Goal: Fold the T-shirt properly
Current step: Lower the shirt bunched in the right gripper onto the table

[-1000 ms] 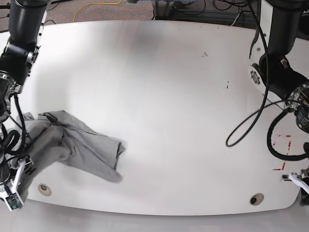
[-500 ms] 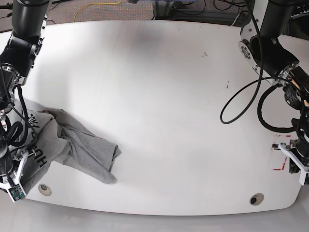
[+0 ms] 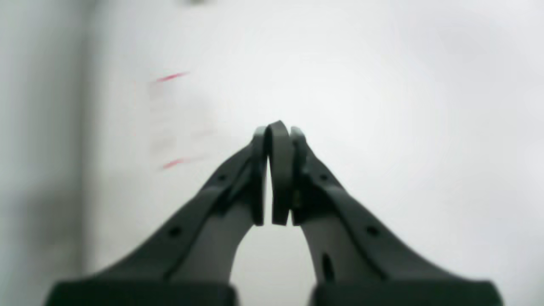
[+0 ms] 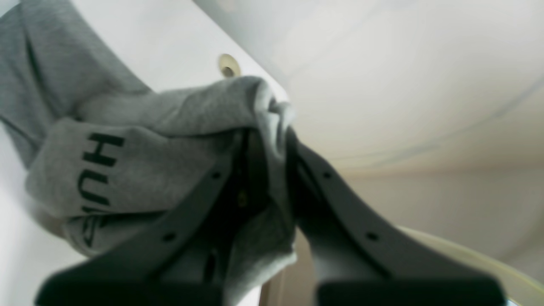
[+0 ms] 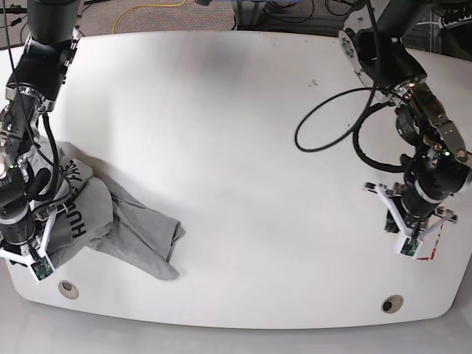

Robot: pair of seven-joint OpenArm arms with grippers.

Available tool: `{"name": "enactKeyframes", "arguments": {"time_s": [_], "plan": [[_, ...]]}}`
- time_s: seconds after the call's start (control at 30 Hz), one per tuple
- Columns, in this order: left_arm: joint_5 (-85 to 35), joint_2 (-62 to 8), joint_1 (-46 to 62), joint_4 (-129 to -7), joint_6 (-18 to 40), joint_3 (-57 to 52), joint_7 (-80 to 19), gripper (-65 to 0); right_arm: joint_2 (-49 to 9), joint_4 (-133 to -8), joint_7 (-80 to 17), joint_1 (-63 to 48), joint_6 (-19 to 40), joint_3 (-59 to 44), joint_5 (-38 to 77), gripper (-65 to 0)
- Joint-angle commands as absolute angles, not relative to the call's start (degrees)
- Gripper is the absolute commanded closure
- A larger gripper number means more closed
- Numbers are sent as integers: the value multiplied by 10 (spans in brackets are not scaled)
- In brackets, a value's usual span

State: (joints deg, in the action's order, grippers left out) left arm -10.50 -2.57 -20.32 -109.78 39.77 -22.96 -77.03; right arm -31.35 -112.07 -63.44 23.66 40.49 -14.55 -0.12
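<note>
From overhead I see a wide white table [image 5: 243, 147] with the T-shirt [image 5: 129, 225] — heather-grey, crumpled, black lettering partly showing — bunched at the table's edge on the side of my right arm. My right gripper [image 4: 265, 140] has its jaws pinched nearly shut on a fold of the grey cloth; the wrist view shows fabric wrapped over and between the black fingers [image 4: 314, 178], with the rest of the shirt draping down from them toward the table. I judge the hold is meant to lift one corner or hem so the garment can be dragged out and spread flat, since it lies in a heap and not yet laid open. My left gripper [image 3: 274, 170] is shut on nothing, poised over bare tabletop near faint red marks [image 3: 170, 77] close to the opposite edge, well apart from the shirt. As for room: the shirt sits right by the table's rim, near a small round grommet [image 5: 68, 289], so cloth could slip over the side if I pull outward. The whole middle of the table lies bare between the two arms — the natural place to spread it. A loose black cable [image 5: 332, 125] loops beside the left arm and might snag on a long reach.
</note>
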Motion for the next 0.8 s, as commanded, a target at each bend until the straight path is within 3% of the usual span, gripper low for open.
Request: {"name": "enactKeyframes", "arguments": {"time_s": [0.0, 0.47, 0.77], "plan": [[-104, -16, -220, -1108, 399, -219, -754, 0, -313, -1131, -625, 238, 400, -162, -7, -22], [-103, 7, -225, -1108, 397, -197, -755, 0, -294, -1131, -628, 236, 400, -162, -10, -22], [-103, -51, -226, -1108, 399, -247, -754, 0, -223, -1131, -628, 247, 400, -120, -10, -22]]}}
